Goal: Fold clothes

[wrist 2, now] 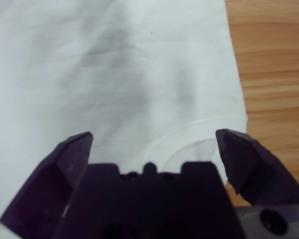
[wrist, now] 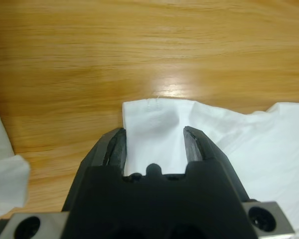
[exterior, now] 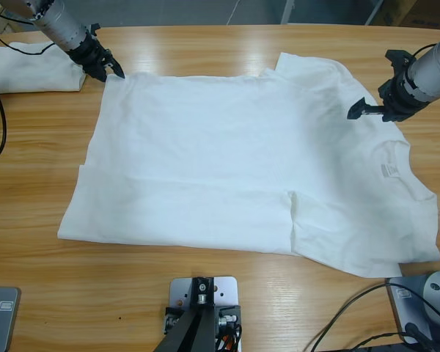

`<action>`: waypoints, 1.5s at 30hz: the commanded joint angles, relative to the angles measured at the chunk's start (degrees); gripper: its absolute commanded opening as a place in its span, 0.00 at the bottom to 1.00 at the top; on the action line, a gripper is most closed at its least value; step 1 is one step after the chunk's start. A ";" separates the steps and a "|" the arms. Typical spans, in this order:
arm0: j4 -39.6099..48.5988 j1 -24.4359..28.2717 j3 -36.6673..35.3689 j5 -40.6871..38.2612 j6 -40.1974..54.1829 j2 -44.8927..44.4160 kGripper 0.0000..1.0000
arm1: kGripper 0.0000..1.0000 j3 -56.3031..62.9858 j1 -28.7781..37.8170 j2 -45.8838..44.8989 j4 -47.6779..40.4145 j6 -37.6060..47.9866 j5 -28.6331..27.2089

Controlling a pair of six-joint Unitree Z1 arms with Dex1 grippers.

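the high view looks down from above on the wooden table [exterior: 44, 220] and the spread t-shirt [exterior: 227, 169]. the left wrist view looks close along the left gripper [wrist: 154, 144] at the shirt's corner, which the high view shows at upper left. the right wrist view hangs close over the collar [wrist 2: 189, 137], seen in the high view at right.

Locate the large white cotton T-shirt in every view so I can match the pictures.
High view: the large white cotton T-shirt lies spread flat across the middle of the wooden table.
Left wrist view: its hemmed corner lies between the left hand jaws.
Right wrist view: it fills the picture; neckline by the open right hand.
Shared landmark: the wooden table.
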 commanded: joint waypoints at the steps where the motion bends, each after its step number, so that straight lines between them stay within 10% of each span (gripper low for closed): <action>1: 2.74 0.50 -1.43 0.64 0.06 4.65 0.00 | 0.99 1.61 -1.20 1.76 -0.49 -0.49 0.06; 18: 1.03 1.42 -1.01 -6.58 0.66 -0.01 0.00 | 0.99 2.40 -1.68 -1.10 -0.48 -0.49 0.53; 30: -0.36 2.58 7.76 -8.51 1.24 -4.38 0.00 | 1.00 -0.29 -21.51 3.68 -5.84 -5.76 22.17; 45: -0.45 2.66 9.01 -8.51 0.87 -5.40 0.00 | 0.99 -13.68 -23.88 20.96 -18.12 -16.59 39.21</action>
